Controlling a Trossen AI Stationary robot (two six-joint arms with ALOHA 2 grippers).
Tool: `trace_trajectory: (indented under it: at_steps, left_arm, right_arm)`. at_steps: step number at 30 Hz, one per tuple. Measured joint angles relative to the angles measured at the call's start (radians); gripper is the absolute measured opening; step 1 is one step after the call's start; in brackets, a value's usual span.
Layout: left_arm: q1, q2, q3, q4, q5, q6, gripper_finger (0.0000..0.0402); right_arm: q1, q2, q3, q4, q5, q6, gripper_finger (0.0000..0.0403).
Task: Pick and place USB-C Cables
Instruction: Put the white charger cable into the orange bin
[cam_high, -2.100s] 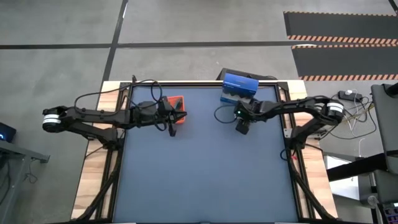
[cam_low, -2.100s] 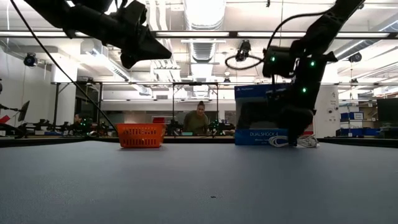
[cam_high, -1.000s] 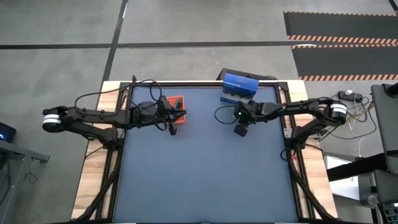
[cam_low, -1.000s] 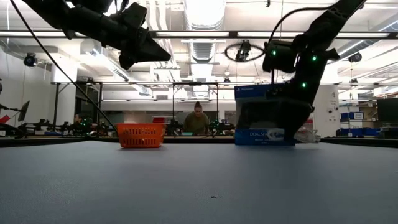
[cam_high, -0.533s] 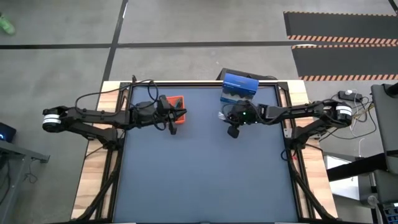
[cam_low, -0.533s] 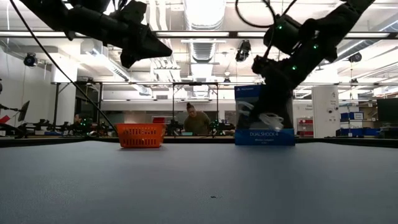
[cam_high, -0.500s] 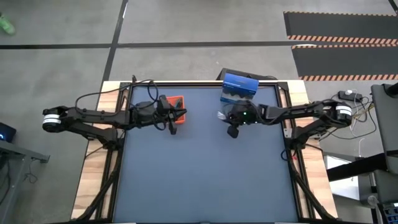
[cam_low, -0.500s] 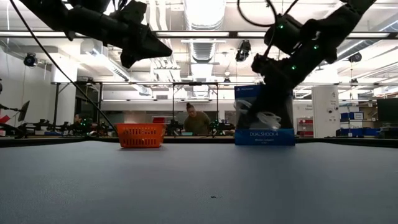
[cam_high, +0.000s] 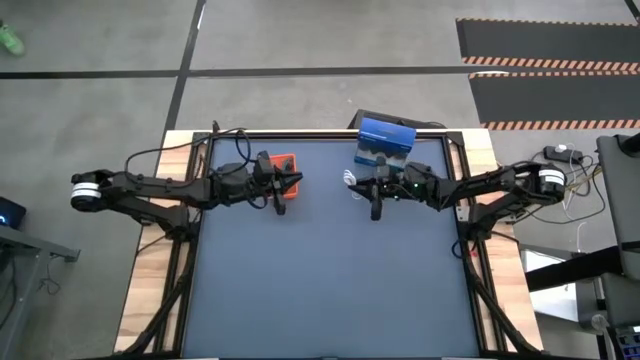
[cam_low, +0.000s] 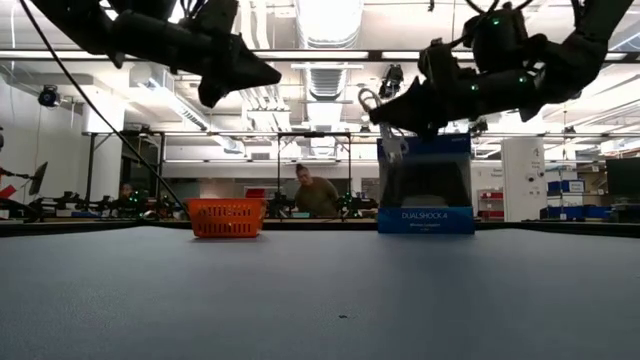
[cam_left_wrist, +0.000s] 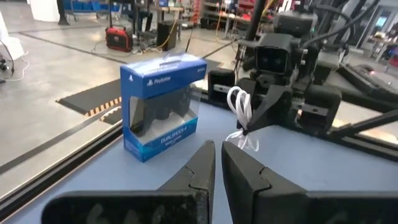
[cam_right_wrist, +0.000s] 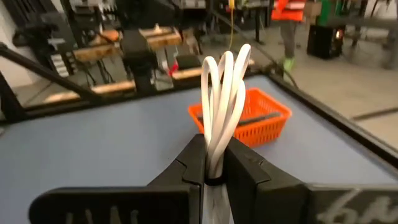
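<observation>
We see the right gripper (cam_right_wrist: 214, 163) jaws clamped on the white cable (cam_right_wrist: 222, 106) above the tabletop (cam_high: 330, 270); left gripper (cam_left_wrist: 214, 163) jaws narrow, empty, over the orange basket (cam_high: 284, 165).

White cable (cam_right_wrist: 222, 99), orange basket (cam_right_wrist: 261, 115), blue box (cam_left_wrist: 163, 102)

This is a robotics lab or industrial workshop. The table (cam_high: 330, 270), with its dark blue top and wooden side boards, stands on a grey concrete floor (cam_high: 90, 90) crossed by dark lines, with black mats edged in hazard stripes (cam_high: 545, 55) nearby. The low view looks into a large hall with exposed ceiling ducts (cam_low: 320, 75), strip lights, metal frames and workbenches, where a person (cam_low: 317, 192) stands at a bench. Other machinery and a red cart (cam_left_wrist: 118, 38) stand on the floor in the left wrist view.
</observation>
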Motion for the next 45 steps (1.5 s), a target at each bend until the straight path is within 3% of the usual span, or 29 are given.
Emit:
trace_trajectory:
  at_steps: [5, 15, 23, 38, 45]
  left_arm:
    - [-0.001, 0.087, 0.0, 0.122, 0.004, 0.0, 0.0013]
    - [-0.002, 0.349, 0.015, 0.447, 0.127, -0.053, 0.0013]
    - [-0.003, 0.492, 0.047, 0.607, 0.157, -0.096, 0.0013]
    - [-0.006, 0.523, 0.071, 0.609, 0.179, -0.105, 0.0015]
    - [-0.015, 0.523, 0.09, 0.601, 0.195, -0.105, 0.0067]
  right_arm:
    - [0.014, 0.0, -0.007, 0.071, 0.0, 0.017, 0.0028]
    - [0.051, 0.0, -0.007, 0.172, 0.0, 0.018, 0.0028]
    - [0.053, 0.0, 0.011, 0.202, 0.0, 0.028, 0.0028]
    - [0.053, 0.026, 0.019, 0.197, 0.0, 0.028, 0.0028]
    - [0.053, 0.033, 0.021, 0.207, 0.0, 0.028, 0.0028]
